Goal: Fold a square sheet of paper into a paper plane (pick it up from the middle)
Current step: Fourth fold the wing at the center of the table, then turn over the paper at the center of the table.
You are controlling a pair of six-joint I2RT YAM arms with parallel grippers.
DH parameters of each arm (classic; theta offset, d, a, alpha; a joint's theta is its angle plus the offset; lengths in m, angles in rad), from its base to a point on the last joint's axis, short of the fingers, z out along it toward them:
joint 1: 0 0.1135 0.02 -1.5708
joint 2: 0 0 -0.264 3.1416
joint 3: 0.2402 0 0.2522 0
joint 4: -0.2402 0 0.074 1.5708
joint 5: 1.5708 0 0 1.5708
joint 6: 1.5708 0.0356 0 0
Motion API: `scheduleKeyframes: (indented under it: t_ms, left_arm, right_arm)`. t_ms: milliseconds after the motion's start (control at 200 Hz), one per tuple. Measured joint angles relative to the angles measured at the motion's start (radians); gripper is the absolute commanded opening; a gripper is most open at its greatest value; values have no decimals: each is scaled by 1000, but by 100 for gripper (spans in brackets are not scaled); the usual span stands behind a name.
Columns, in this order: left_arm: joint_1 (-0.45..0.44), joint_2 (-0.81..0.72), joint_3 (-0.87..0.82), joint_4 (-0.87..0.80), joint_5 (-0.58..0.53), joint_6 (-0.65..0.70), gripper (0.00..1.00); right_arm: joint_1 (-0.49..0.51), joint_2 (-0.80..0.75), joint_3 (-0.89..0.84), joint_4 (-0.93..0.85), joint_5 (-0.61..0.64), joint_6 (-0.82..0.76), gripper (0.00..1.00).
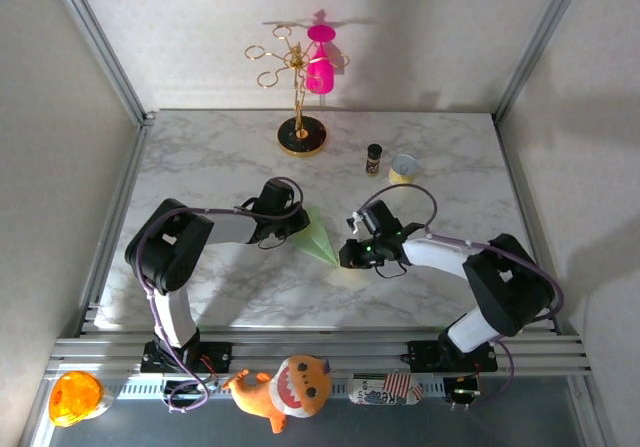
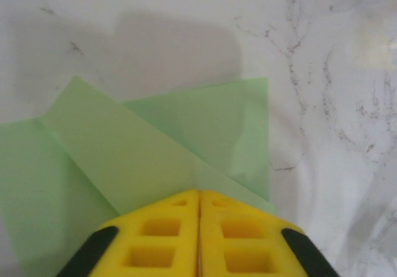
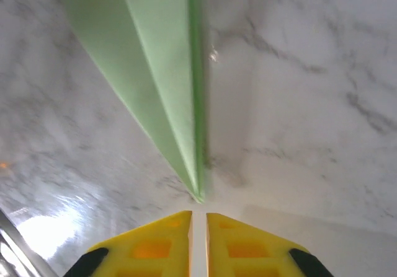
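The left gripper (image 1: 296, 219) (image 2: 199, 194) sits at the wide tail of the slim pale green paper plane (image 1: 318, 237) (image 2: 155, 147) (image 3: 162, 72), its yellow fingers pressed together on the centre fold. The plane lies on the white marble table (image 1: 210, 167), nose pointing toward the near right. Just past that nose is the right gripper (image 1: 346, 255) (image 3: 198, 216), its yellow fingers a narrow slit apart, holding nothing.

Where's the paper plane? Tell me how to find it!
Look at the marble table, in the middle between the left arm and the right arm. The paper plane lies there, a pale green pointed triangle. Nothing else on the table is green and pointed; the cup and the little bottle stand farther back.
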Motion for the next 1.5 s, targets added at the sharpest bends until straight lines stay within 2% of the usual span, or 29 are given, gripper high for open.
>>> scheduleKeyframes:
  t_ms: [125,270,371,481,756,1112,1502]
  left_arm:
    - [2,-61,16,-13,12,-24,28]
    - [16,-190,0,8,9,-66,41]
    - [29,-262,-59,51,8,-108,46]
    - [33,-273,-129,86,14,-160,50]
    - [33,-179,-192,155,45,-285,49]
    - [33,-82,-167,199,86,-333,50]
    - [33,-50,-143,281,173,-333,35]
  right_arm:
    - [-11,-21,19,69,16,19,27]
    - [-22,24,73,125,35,24,32]
    - [-22,77,120,135,46,16,33]
    - [-22,118,150,134,68,12,34]
    - [-22,154,161,134,92,16,36]
    - [-22,222,200,122,114,17,35]
    - [-22,282,228,92,121,18,20]
